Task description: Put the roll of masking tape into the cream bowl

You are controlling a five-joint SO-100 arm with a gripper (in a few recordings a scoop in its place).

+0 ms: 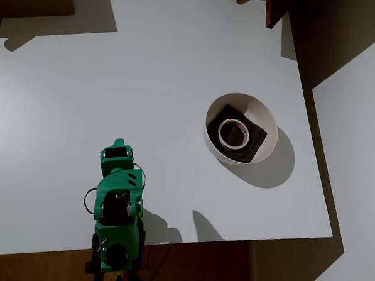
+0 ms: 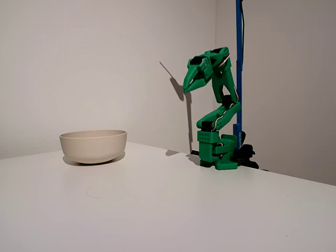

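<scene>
the roll of masking tape [image 1: 232, 133] lay flat inside the cream bowl [image 1: 267, 116], resting on a dark cloth [image 1: 253, 139] there. the green arm was folded up at the white table [image 1: 146, 82] edge, well apart from the bowl, its gripper [image 2: 186, 88] closed and holding nothing

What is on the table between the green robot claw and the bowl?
Nothing. In the overhead view, only bare white table lies between the gripper and the cream bowl; the fixed view agrees.
</scene>
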